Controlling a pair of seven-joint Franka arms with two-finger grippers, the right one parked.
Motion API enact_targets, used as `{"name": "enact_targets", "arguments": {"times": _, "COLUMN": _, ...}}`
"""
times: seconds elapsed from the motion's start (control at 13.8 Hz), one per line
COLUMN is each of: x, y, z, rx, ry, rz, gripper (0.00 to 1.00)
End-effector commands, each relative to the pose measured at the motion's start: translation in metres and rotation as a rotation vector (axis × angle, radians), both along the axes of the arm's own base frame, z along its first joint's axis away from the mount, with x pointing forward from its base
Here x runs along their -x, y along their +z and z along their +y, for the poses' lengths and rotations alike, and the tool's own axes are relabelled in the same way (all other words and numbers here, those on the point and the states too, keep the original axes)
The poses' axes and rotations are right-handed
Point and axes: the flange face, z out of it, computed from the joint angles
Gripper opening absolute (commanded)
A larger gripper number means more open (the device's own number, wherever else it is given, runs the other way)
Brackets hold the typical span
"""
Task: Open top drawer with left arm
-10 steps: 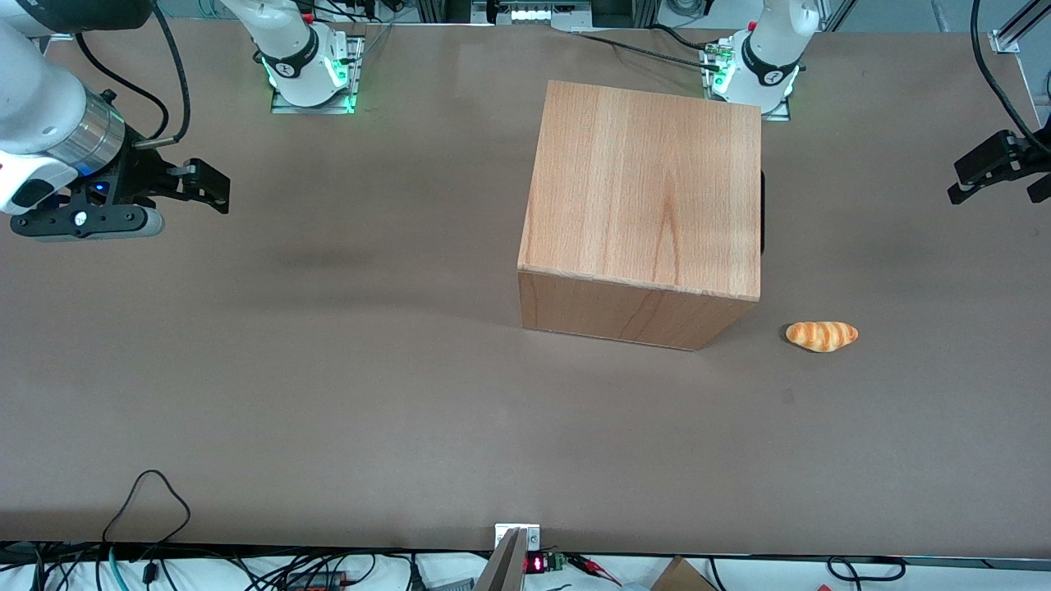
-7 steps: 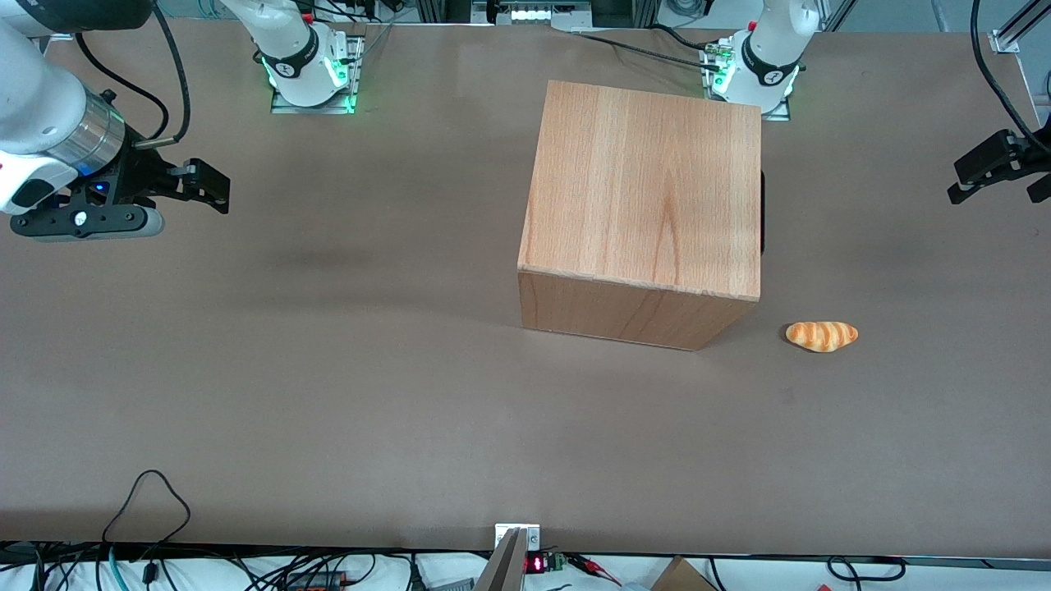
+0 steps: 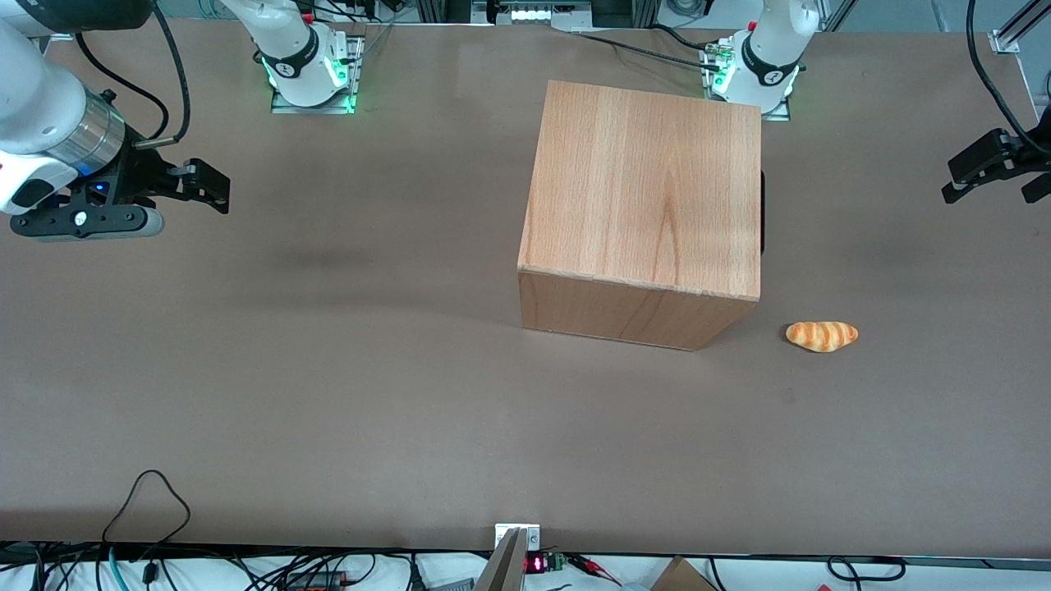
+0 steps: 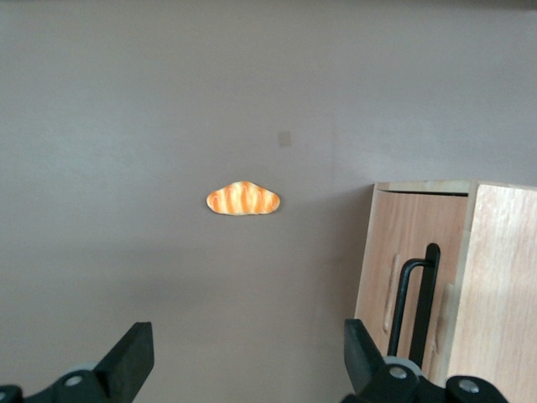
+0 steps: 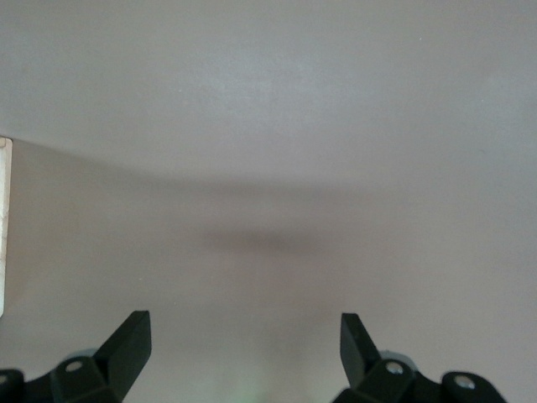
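Observation:
The wooden cabinet (image 3: 640,197) stands on the table with its front turned toward the working arm's end. The top drawer's black bar handle (image 3: 763,213) shows as a thin dark strip at the cabinet's edge. In the left wrist view the drawer front (image 4: 401,260) and its handle (image 4: 417,298) show, and the drawer looks closed. My left gripper (image 3: 951,182) hovers well apart from the cabinet, toward the working arm's end of the table. It is open and empty (image 4: 247,353).
A small orange bread roll (image 3: 822,336) lies on the brown table (image 3: 328,394), nearer the front camera than the cabinet's front; it also shows in the left wrist view (image 4: 243,199). Cables run along the table's near edge.
My left gripper has shifted slightly toward the cabinet. Nothing else has moved.

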Motion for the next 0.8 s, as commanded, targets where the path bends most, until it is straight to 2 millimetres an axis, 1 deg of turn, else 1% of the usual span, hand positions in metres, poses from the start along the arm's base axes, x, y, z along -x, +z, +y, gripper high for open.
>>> {"name": "enact_targets", "arguments": {"times": 0.0, "x": 0.001, "y": -0.019, "z": -0.007, "rx": 0.033, "ry": -0.032, "rz": 0.049, "gripper": 1.00}}
{"name": "enact_targets", "arguments": {"times": 0.07, "x": 0.001, "y": -0.030, "z": -0.018, "rx": 0.033, "ry": -0.053, "rz": 0.070, "gripper": 1.00}}
{"name": "enact_targets", "arguments": {"times": 0.29, "x": 0.001, "y": -0.053, "z": -0.034, "rx": 0.081, "ry": -0.070, "rz": 0.107, "gripper": 1.00}}
{"name": "enact_targets", "arguments": {"times": 0.58, "x": 0.002, "y": -0.087, "z": -0.043, "rx": 0.136, "ry": -0.068, "rz": 0.137, "gripper": 1.00}}
{"name": "enact_targets", "arguments": {"times": 0.73, "x": 0.003, "y": -0.109, "z": -0.047, "rx": 0.166, "ry": -0.059, "rz": 0.156, "gripper": 1.00}}
